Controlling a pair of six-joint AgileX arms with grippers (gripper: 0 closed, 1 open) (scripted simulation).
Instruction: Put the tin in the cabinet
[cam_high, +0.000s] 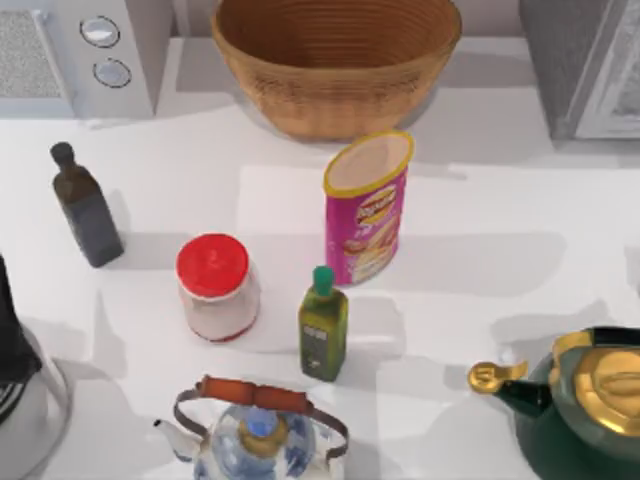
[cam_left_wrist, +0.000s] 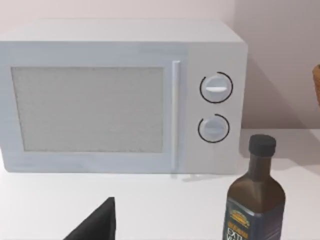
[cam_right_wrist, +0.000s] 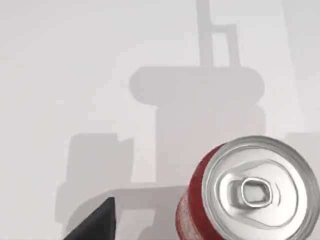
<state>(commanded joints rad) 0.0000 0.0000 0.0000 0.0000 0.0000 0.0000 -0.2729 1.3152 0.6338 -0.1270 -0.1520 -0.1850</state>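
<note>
White bench (cam_high: 500, 200) fills the top view: the tin (cam_high: 366, 208) stands upright near its middle, just before a wicker basket (cam_high: 335, 62), with the cabinet (cam_high: 585, 65) far right. From the left wrist, a microwave (cam_left_wrist: 120, 95) and dark bottle (cam_left_wrist: 255, 197) show. From the right wrist, a red can (cam_right_wrist: 245, 192) stands on the bench. Whether either gripper is wide or narrow, I cannot tell.

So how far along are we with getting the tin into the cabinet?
Nothing looks done yet. The tall pink-magenta cylindrical tin stands upright mid-table in front of the woven basket, with nothing gripping it. The grey boxy cabinet sits at the far right corner. Grasping, carrying and placing are all left.
</note>
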